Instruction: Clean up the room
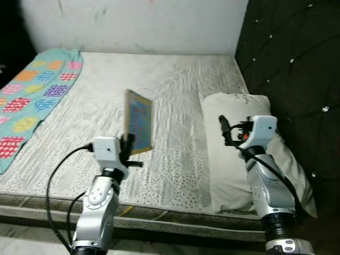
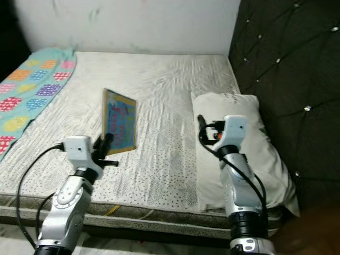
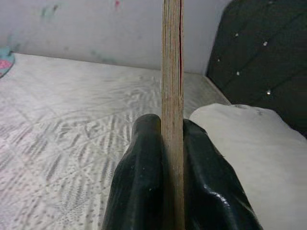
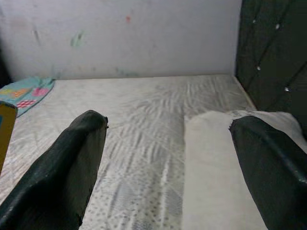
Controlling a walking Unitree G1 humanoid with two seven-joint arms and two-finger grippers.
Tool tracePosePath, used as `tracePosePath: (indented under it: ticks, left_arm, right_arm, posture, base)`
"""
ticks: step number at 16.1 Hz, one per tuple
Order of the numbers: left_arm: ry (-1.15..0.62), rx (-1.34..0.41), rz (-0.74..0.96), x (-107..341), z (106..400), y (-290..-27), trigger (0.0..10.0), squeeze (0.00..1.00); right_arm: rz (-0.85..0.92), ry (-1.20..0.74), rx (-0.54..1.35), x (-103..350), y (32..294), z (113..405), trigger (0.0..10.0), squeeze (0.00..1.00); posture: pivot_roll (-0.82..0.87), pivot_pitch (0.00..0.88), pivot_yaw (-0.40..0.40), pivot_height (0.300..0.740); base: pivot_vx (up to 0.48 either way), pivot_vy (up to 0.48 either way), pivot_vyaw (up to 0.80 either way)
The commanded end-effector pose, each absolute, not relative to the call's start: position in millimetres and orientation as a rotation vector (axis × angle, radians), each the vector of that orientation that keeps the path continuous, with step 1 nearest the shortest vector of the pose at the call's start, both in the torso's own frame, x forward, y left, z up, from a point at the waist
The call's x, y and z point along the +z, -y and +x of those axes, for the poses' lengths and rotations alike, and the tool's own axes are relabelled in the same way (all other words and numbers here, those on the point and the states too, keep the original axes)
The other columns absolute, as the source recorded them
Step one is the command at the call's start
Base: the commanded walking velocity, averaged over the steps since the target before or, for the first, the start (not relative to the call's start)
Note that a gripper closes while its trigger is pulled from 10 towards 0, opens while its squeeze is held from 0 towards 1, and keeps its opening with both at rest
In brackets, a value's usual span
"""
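while the left gripper (image 1: pixel 129 144) holds its jaws clamped on the upright board (image 1: pixel 139 121) above the bed (image 1: pixel 175 79), stiff and light-looking, right gripper (image 1: pixel 226 129) hovers, jaws apart.

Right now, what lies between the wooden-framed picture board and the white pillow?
Only bare white mattress separates board and pillow, seen in both eye views.

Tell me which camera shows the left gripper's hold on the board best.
The left wrist view: both black fingers press the thin wooden edge of the board between them. The eye views show the board's colourful face held upright over the mattress by the left gripper; the right wrist view catches just a yellow corner.
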State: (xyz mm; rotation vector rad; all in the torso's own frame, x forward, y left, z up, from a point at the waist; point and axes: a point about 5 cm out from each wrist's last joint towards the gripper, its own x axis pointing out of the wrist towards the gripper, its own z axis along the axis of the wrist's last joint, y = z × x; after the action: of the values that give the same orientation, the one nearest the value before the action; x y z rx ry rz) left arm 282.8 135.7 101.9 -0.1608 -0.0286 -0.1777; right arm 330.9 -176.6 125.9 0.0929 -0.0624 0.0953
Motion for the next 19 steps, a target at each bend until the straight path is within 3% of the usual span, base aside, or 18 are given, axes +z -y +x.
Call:
tracePosePath:
  ticks: [1,4,19]
  left_arm:
    - [0.076,-0.181,-0.141,112.9,286.2,-138.2,10.0,0.00]
    - [0.078,-0.180,-0.141,113.4,287.1,-138.5,10.0,0.00]
    - [0.077,-0.176,-0.142,113.4,288.2,-139.5,10.0,0.00]
  right_arm:
    - [0.098,0.077,0.106,130.2,173.3,333.6,10.0,0.00]
    - [0.099,0.077,0.100,129.3,174.0,332.8,10.0,0.00]
    - [0.100,0.080,0.094,129.7,174.1,333.6,10.0,0.00]
  posture:
    - [-0.05,0.000,0.021,0.740]
    - [-0.05,0.000,0.023,0.740]
    - [-0.05,0.000,0.027,0.740]
  base:
    - [0.000,0.000,0.00]
    - [0.000,-0.166,0.00]
    - [0.000,-0.447,0.00]
